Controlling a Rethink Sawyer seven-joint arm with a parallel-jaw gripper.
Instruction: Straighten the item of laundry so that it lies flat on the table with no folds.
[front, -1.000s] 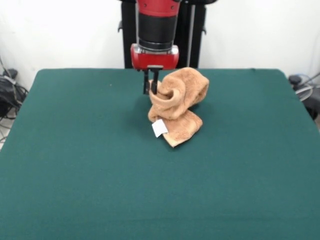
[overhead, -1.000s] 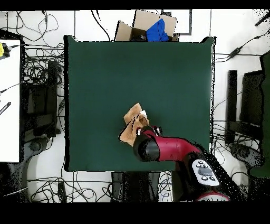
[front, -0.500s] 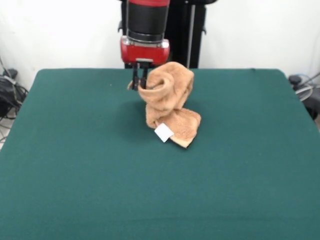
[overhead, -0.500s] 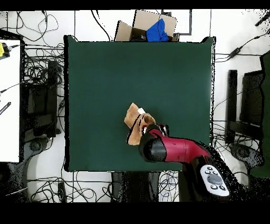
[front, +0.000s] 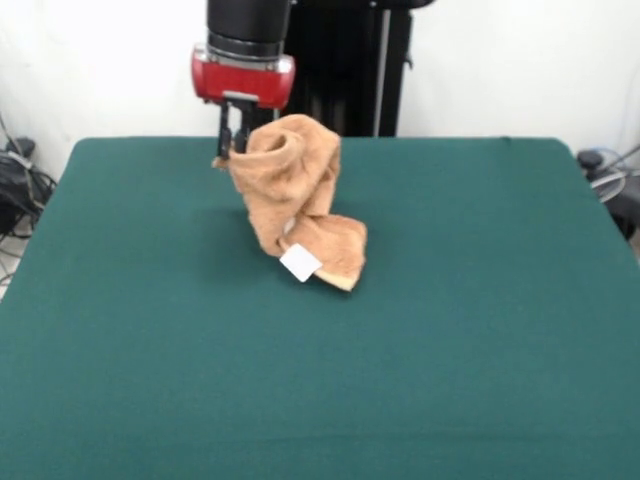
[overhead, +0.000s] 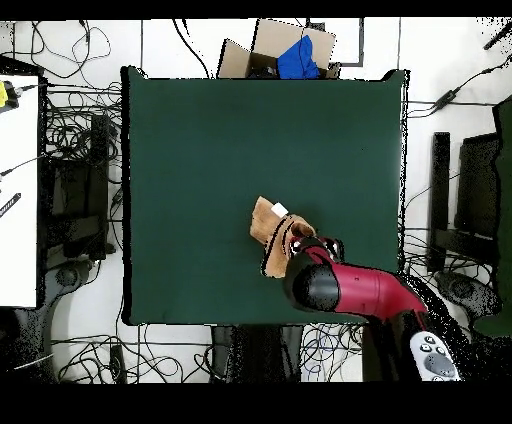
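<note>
Peach terry towel (front: 295, 195) is hanging twisted from pincer (front: 233, 150), which is pinching its top edge near back of green counter (front: 480, 340), a little left of centre. Lower end with white tag (front: 299, 263) is resting on counter. Towel looks soft, floppy, light, not slippery. Better hold is probably at corner, so folds are dropping open.

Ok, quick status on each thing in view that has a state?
towel: bunched, upper part lifted, lower end resting on the table, not flat.
white tag: showing at the low end.
end effector: shut on the towel's upper edge.
table: holds only the towel.
</note>
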